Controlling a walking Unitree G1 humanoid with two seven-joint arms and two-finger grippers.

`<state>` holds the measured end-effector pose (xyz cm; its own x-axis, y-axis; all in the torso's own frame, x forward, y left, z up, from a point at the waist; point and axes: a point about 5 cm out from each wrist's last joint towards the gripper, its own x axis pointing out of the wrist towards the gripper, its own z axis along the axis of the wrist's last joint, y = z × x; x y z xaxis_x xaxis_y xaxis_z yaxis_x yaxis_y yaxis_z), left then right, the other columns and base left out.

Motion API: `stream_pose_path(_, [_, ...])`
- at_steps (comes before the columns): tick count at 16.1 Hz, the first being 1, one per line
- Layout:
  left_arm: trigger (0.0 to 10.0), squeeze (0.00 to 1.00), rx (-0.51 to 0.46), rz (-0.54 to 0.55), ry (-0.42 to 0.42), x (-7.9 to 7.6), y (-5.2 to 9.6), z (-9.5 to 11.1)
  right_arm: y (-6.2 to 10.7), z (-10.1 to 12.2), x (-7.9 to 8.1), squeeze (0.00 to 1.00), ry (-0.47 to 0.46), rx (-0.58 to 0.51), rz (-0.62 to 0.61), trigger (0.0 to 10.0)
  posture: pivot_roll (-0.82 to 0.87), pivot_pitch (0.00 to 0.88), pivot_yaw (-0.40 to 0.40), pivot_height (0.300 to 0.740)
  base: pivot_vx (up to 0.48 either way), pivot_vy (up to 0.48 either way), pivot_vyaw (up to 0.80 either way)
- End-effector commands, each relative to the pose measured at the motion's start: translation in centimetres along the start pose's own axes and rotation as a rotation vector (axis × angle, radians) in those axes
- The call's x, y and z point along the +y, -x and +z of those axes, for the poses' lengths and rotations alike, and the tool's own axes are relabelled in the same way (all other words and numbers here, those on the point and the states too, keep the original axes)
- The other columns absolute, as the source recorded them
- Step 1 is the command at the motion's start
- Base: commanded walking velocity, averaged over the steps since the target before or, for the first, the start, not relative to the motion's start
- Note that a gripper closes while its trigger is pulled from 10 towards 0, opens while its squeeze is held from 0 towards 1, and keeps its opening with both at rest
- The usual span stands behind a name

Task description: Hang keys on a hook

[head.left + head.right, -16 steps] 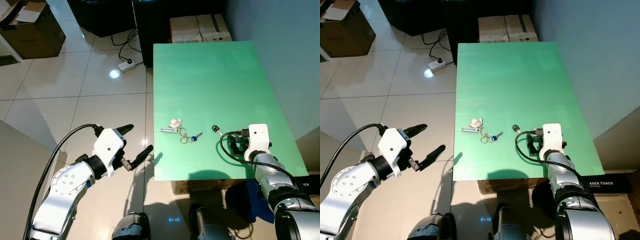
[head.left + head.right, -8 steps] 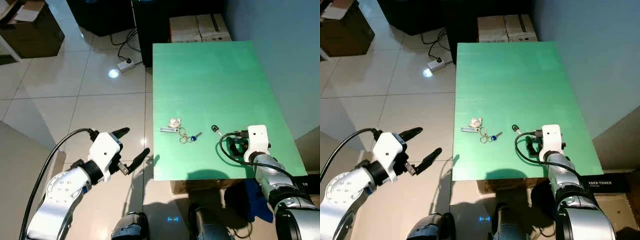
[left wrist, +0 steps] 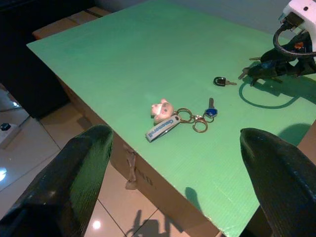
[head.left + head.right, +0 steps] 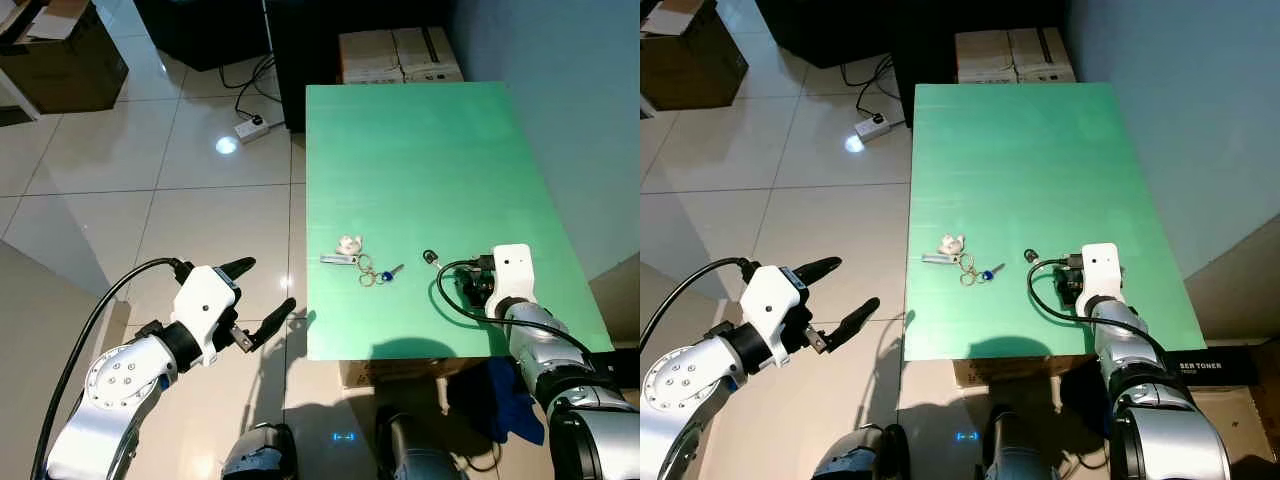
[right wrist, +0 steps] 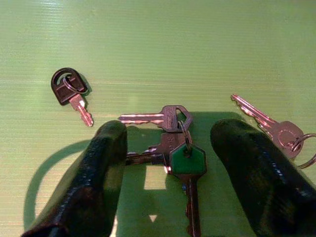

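**Right gripper set over the keys**

Green table (image 4: 420, 150) carries the work. Your right gripper (image 5: 165, 173) stands open with its fingers on both sides of the bunch of keys (image 5: 173, 145), so closing will catch it. Your left gripper (image 4: 255, 300), also open and empty, waits beside the table edge. No hook can be seen.

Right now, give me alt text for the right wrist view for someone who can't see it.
The right claw, open, hangs low over a green table with a green-capped key bunch between its two black fingers. A small black-headed key and another silver key lie nearby.
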<state>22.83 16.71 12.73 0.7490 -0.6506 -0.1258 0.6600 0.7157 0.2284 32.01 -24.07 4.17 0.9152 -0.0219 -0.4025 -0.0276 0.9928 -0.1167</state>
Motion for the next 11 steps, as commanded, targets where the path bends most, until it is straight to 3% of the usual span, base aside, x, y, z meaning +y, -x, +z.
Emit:
stream_pose_path(1, [10.0, 0.00, 0.017, -0.001, -0.003, 0.07, 0.43, -0.13, 0.13, -0.65, 0.01, 0.00, -0.007, 0.031, 0.007, 0.0, 0.08, 0.227, 0.045, 0.740, 0.000, 0.000, 0.00])
stream_pose_path(5, [10.0, 0.00, 0.014, -0.002, -0.003, 0.03, 0.14, -0.12, 0.21, -0.71, -0.36, 0.00, -0.015, 0.032, -0.010, 0.0, 0.07, 0.223, 0.050, 0.740, 0.000, 0.000, 0.00])
stream_pose_path(6, [10.0, 0.00, 0.015, -0.001, -0.002, 0.02, 0.23, -0.24, 0.22, -0.65, -0.43, 0.00, -0.009, 0.023, -0.026, 3.2, 0.07, 0.212, 0.058, 0.740, 0.000, 0.000, 0.00])
stream_pose_path(7, [10.0, 0.00, 0.029, -0.002, -0.011, 0.07, 0.44, -0.57, 0.19, -0.48, -0.43, 0.00, 0.014, 0.011, -0.045, 10.0, 0.06, 0.210, 0.065, 0.740, 0.000, 0.000, 0.00])
stream_pose_path(11, [10.0, 0.00, 0.036, 0.020, -0.022, 0.60, 0.20, -0.83, 0.14, -0.08, -0.26, 0.00, 0.008, -0.022, -0.033, 10.0, 0.04, 0.199, 0.070, 0.740, 0.000, 0.000, 0.00])
